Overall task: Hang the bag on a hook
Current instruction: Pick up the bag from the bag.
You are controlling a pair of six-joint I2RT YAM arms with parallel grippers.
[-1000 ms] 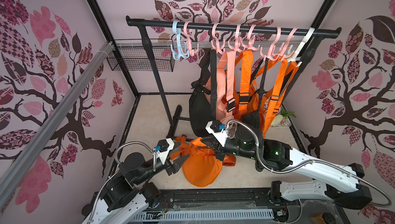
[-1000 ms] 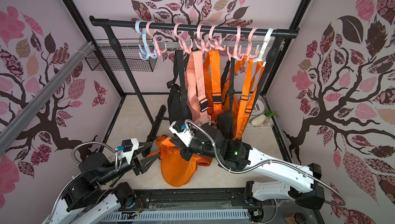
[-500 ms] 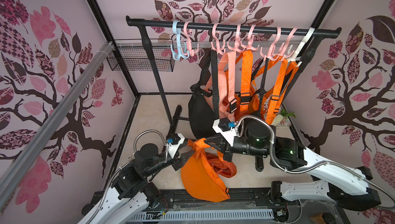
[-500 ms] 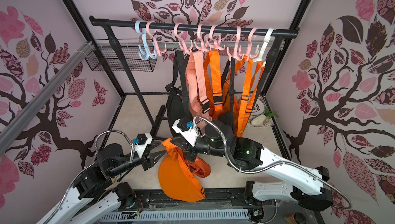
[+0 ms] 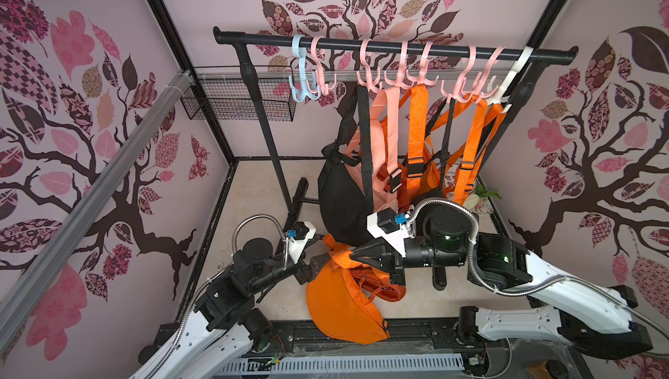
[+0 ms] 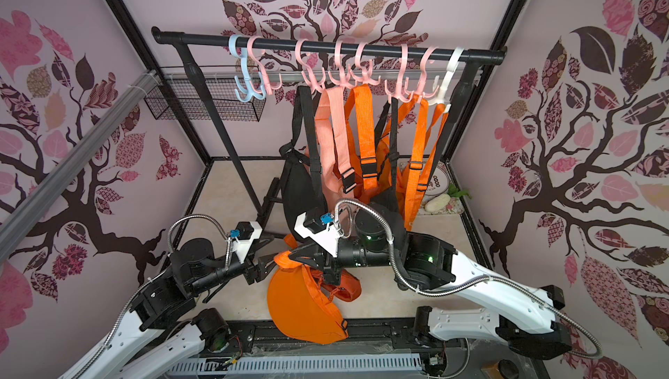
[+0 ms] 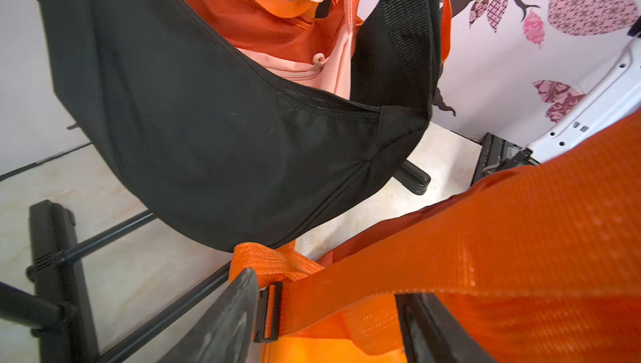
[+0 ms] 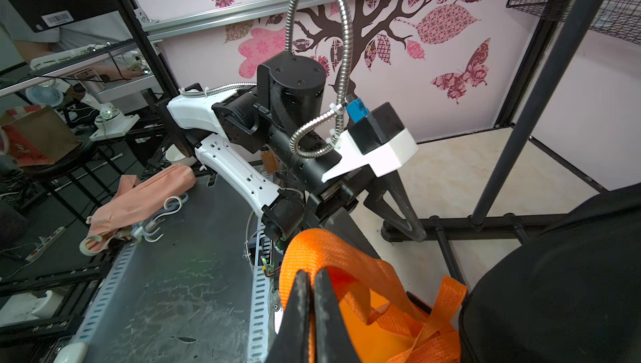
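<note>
The right gripper [image 8: 312,276] is pinching the orange strap [image 8: 314,245] with jaws pressed together, apparently holding the orange crescent bag [image 5: 338,308] aloft, while the left gripper [image 7: 324,285], jaws apart, is straddling the same strap beside its black slider [image 7: 268,312], seemingly to spread a loop. The bag is dangling just beneath both grippers, in front of the hanging black bag [image 5: 340,200] and well below the empty blue hook [image 5: 302,86].

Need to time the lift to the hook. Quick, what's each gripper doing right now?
Left gripper: open, strap running between its jaws.
Right gripper: shut on the strap.
</note>
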